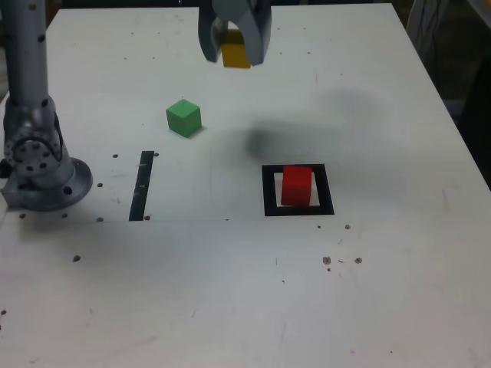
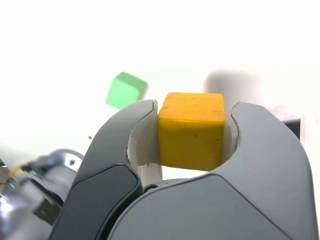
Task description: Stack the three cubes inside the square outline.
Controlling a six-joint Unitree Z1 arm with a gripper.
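Note:
My gripper [image 1: 234, 55] hangs at the far side of the table, shut on the yellow cube [image 1: 236, 54]. The wrist view shows the yellow cube [image 2: 191, 131] pressed between both grey jaws of the gripper [image 2: 192, 135]. The red cube [image 1: 296, 185] stands inside the square outline [image 1: 298, 190] of black tape, toward the exterior view's right. The green cube [image 1: 184, 117] sits alone on the table, to the exterior view's left of the outline; the green cube [image 2: 126, 89] also shows blurred behind the jaws.
The arm's grey base [image 1: 38, 165] stands at the exterior view's left edge. A straight black tape strip [image 1: 142, 185] lies beside it on the white table [image 1: 230, 291]. A dark shadow falls between the gripper and the outline.

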